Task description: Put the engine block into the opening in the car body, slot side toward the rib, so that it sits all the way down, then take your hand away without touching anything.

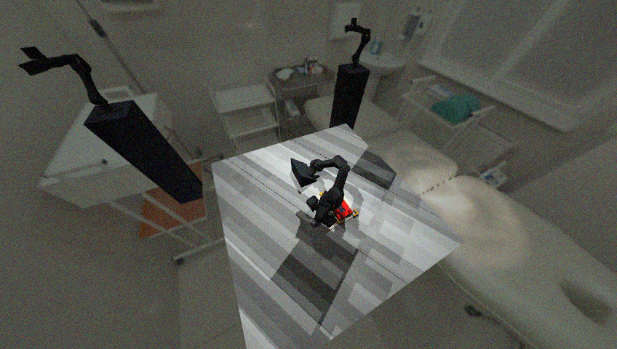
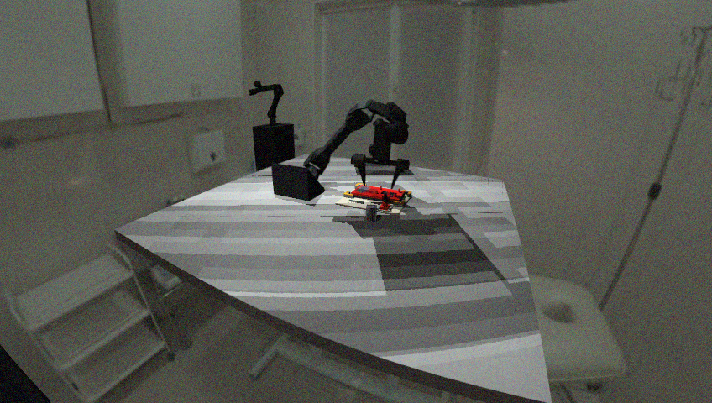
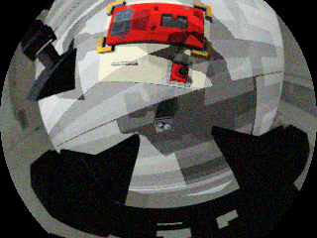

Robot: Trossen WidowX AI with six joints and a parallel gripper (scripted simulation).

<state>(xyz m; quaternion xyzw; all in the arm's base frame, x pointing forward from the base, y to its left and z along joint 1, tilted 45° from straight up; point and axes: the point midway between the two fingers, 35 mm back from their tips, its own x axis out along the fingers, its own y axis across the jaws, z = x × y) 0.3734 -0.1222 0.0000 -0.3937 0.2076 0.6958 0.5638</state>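
Note:
The engine block (image 2: 371, 212) (image 3: 165, 113) is a small dark grey block standing on the table beside the pale plate. Two light round shapes show at its near end in the wrist view. The red car body (image 2: 375, 191) (image 3: 143, 24) (image 1: 344, 210) lies between yellow corner pieces; a dark recess (image 3: 174, 21) shows in its top. I cannot make out the rib. My gripper (image 2: 379, 185) (image 3: 177, 134) is open and empty, pointing down above the table. In the wrist view the block lies near the gap between the fingertips. In the top view the arm hides the block.
The pale plate (image 3: 111, 71) (image 2: 344, 202) carries a small red piece (image 3: 179, 74) (image 2: 384, 206) close to the block. My black arm base (image 1: 304, 174) (image 2: 292, 182) stands on the striped table (image 1: 260, 207) (image 2: 300, 269). Two other arms stand on dark pillars (image 1: 142, 151) (image 1: 349, 92) beyond the table.

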